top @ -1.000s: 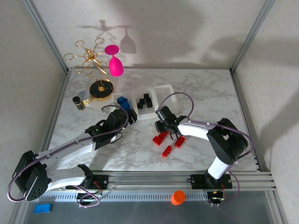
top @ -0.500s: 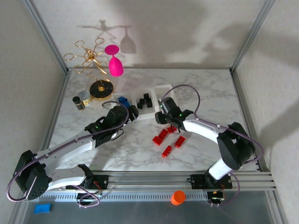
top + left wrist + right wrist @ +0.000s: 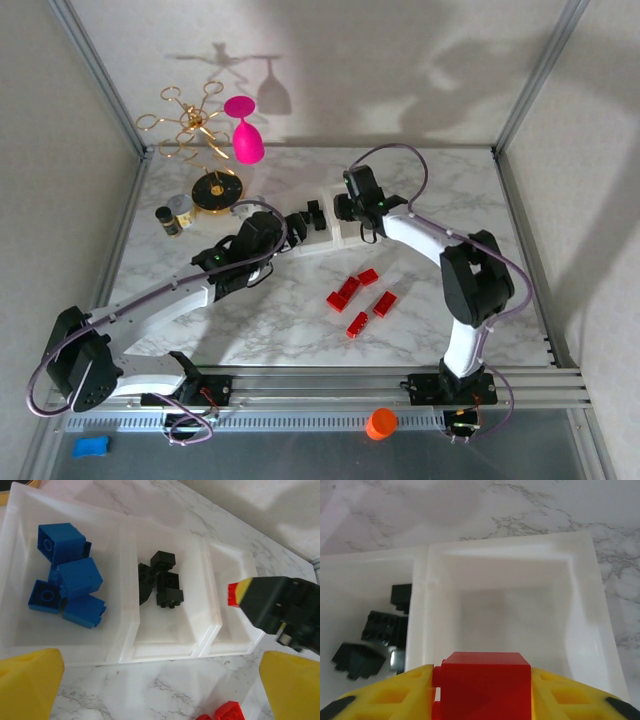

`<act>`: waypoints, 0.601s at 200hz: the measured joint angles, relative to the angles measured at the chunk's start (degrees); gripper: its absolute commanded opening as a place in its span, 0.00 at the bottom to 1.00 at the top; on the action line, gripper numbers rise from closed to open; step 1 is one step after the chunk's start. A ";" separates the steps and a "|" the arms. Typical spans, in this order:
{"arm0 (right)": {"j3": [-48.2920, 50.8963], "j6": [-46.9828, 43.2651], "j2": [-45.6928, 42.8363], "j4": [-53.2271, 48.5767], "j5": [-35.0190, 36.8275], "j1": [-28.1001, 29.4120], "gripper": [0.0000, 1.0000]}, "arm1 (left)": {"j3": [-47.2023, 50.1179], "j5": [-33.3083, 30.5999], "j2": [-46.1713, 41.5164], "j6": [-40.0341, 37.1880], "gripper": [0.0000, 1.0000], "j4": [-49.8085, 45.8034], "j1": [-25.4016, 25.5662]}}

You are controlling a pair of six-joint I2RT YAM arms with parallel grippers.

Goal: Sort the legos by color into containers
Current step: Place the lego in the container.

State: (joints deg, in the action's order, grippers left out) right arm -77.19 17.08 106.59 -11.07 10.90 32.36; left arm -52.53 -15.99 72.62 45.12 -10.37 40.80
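Looking at the biggest thing first: the desk [image 3: 300,320] is a white marble-look slab with grey veining, smooth and glossy. Two white arms with black joints reach toward its far-middle.

Next down is the tray [image 3: 127,540], a low piece of milky translucent plastic made of three square compartments in a row with thin shared walls. It sits toward the far side of the desk, partly under the arms in the top view.

The left claw [image 3: 160,690] hangs over the tray's near edge. Its chunky yellow fingertips are spread wide apart and hold nothing.

The right claw [image 3: 482,695] is black with ribbed yellow pads, and it's clamped on a single red brick [image 3: 482,672]. The brick is glossy and square-edged, held at the right-end compartment. From these angles I can't tell whether it touches the plastic.

The left wrist view shows what the overhead one hides. Blue bricks [image 3: 70,575] are piled in the left compartment, boxy with round sockets. Black bricks [image 3: 162,580] are clustered in the middle one, studs visible. It also shows the red brick poking out of the right claw from the side.

The right wrist view looks past the red brick into the right compartment's pale, smooth floor.

The top view shows the loose red bricks [image 3: 345,292], short rectangles scattered on the desk near of the tray.
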 measured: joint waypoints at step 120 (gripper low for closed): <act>-2.51 -0.22 0.98 -0.35 1.11 -2.82 0.60 | -1.27 2.64 1.46 -2.51 1.00 0.28 0.02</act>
State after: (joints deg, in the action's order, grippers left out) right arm -79.70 16.86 107.57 -11.42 12.01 29.54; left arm -53.80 -13.34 74.08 42.61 -10.09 40.82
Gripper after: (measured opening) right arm 0.584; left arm 0.994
